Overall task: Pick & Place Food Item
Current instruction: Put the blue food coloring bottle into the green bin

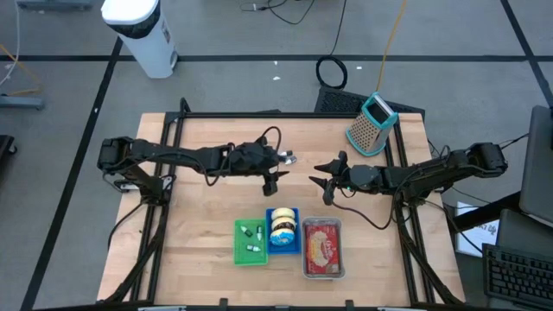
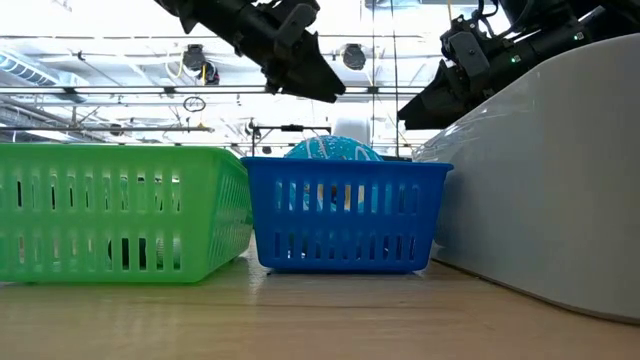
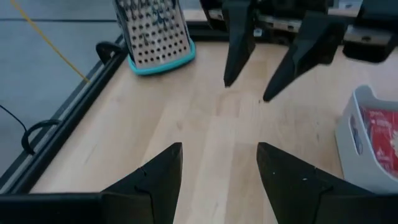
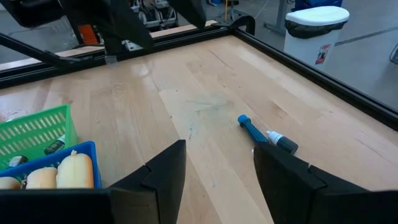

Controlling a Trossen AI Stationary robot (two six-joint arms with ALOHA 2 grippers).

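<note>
Dark left gripper (image 1: 275, 180) hangs above mid-table, fingers apart, holding nothing. Right gripper (image 1: 324, 183) faces it from close by, fingers likewise spread and empty. Nearer the table's front edge sit three containers in a row: a green basket (image 1: 250, 243) with small items, a blue basket (image 1: 283, 230) touching it and holding round food pieces (image 1: 282, 228), then a grey tray (image 1: 323, 248) with a red packet. Blue marker (image 4: 266, 135) lies on the bare wood. Metal grater (image 1: 370, 124) stands at the far right corner.

lab: framed robot table (image 1: 199, 259)
</note>
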